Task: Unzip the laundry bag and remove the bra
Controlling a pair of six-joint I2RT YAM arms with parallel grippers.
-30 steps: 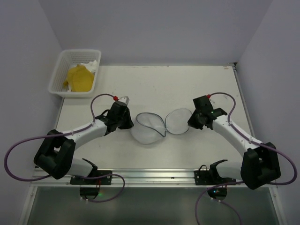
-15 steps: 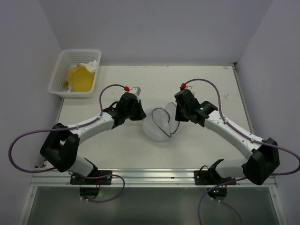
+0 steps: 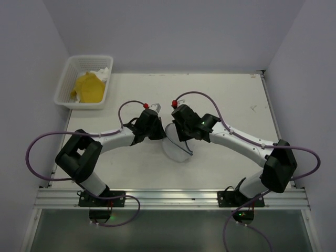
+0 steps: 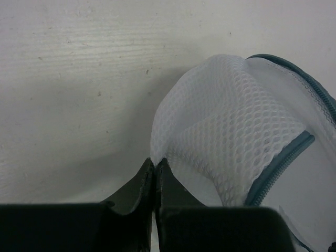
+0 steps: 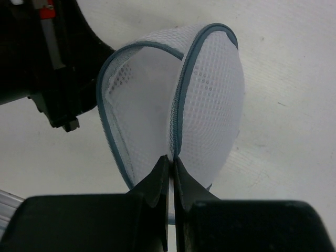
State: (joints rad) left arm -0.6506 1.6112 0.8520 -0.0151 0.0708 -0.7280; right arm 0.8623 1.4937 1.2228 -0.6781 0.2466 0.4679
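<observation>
White table [image 3: 231, 94], laundry bag [image 3: 176, 149] upright, long axis near-to-far, left and right jaws closed on its edges.

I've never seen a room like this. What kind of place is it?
Probably a robot test lab: a left arm and a right arm bolted to a white table, plain walls close around, with a laundry bag and a basket.

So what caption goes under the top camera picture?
Left claw and right claw each pinch the open white mesh laundry bag; a basket sits far left.
</observation>
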